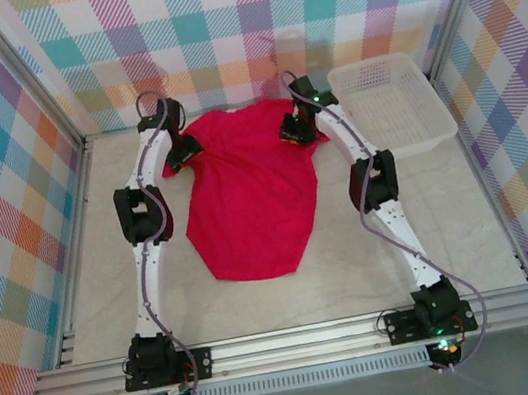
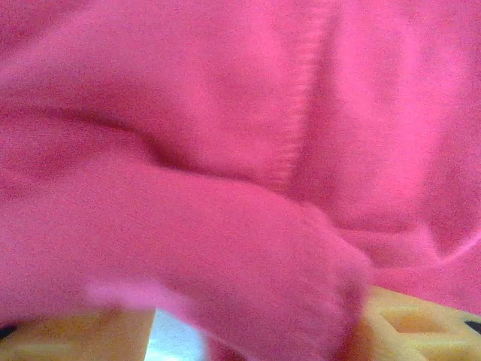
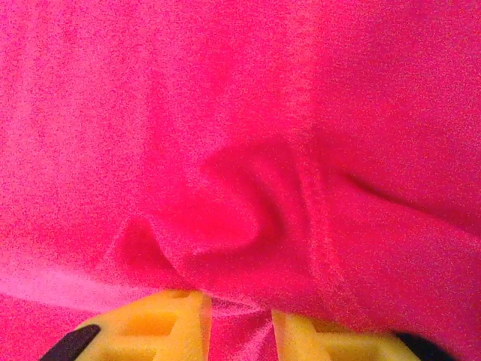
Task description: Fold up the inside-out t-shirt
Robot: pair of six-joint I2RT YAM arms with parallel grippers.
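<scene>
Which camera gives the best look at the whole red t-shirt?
The top external view: it shows the t-shirt whole, spread on the table, with the left gripper and right gripper at its far corners. The left wrist view gives blurred close-up fabric with a stitched seam; the right wrist view, puckered fabric at its yellow fingers.

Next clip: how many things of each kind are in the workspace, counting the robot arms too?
red t-shirt: 1
white basket: 1
robot arms: 2, left arm and right arm
Total: 4
</scene>
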